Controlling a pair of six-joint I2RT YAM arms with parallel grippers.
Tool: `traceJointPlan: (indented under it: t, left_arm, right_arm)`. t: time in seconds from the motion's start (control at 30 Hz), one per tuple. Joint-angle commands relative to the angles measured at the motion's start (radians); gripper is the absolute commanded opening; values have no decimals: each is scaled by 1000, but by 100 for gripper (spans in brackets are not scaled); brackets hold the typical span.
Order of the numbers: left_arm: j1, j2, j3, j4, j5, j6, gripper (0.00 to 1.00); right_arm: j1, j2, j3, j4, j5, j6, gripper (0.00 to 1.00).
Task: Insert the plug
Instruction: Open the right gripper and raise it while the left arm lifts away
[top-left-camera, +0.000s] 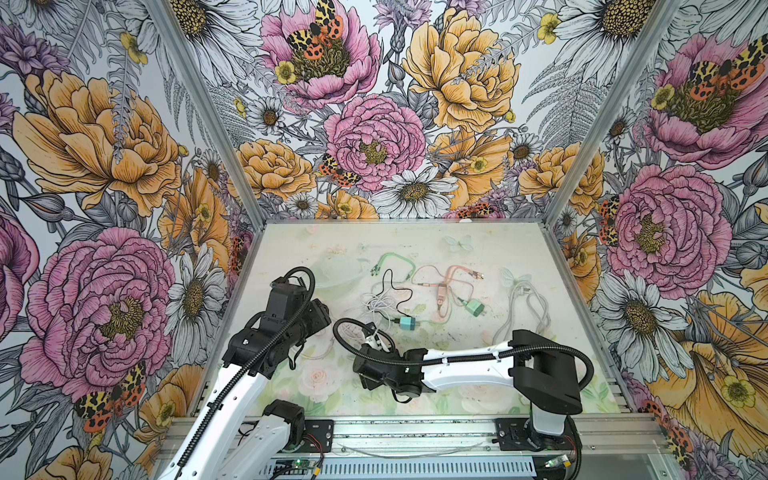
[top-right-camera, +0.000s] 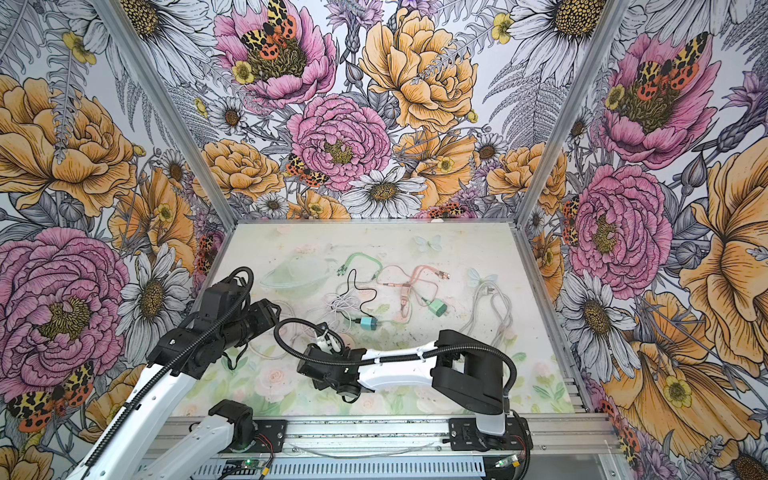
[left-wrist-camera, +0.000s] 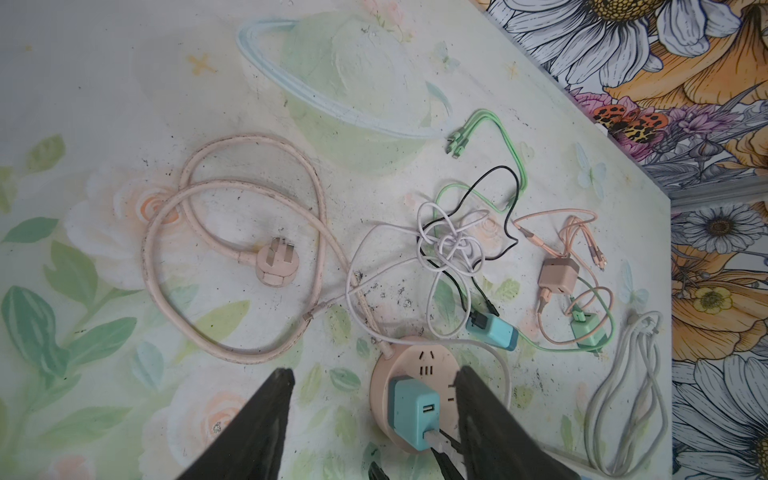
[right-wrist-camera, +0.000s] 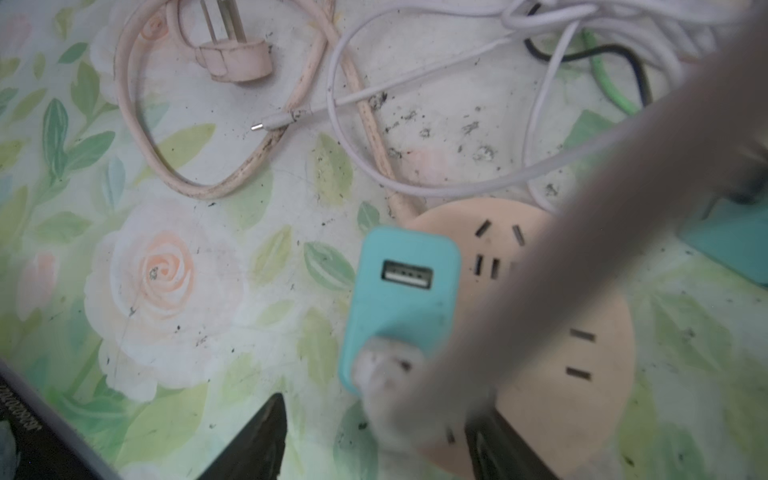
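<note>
The right gripper (right-wrist-camera: 378, 411) has its jaws spread wide and clamps nothing; between them the white USB plug (right-wrist-camera: 388, 370) sits in the lower port of the teal charger (right-wrist-camera: 407, 307), which stands in the round pink power strip (right-wrist-camera: 582, 303). The left gripper (left-wrist-camera: 372, 371) likewise stands parted and empty, the charger showing between its fingers (left-wrist-camera: 249, 428). In both top views the right arm (top-left-camera: 465, 365) covers plug, charger and strip; only the wrist views show them.
</note>
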Motion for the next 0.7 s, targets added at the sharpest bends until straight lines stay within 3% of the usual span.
traceJointPlan:
  t: [0.0, 0.17, 0.43, 0.53, 0.67]
  left_arm:
    - [8, 2, 22, 20, 2, 34, 65]
    - [6, 37, 38, 20, 9, 47, 65]
    - [-62, 95, 3, 54, -63, 12, 65]
    - [-115, 179, 17, 82, -89, 11, 65]
    - [-176, 329, 50, 163, -83, 12, 65]
  right_arm:
    - [-3, -121, -45, -23, -15, -42, 69]
    - [-46, -321, -160, -27, -62, -83, 69]
    - [-288, -670, -392, -32, -85, -63, 69]
    - [-398, -699, -396, -35, -99, -108, 66]
    - [-512, -624, -339, -36, -159, -187, 64]
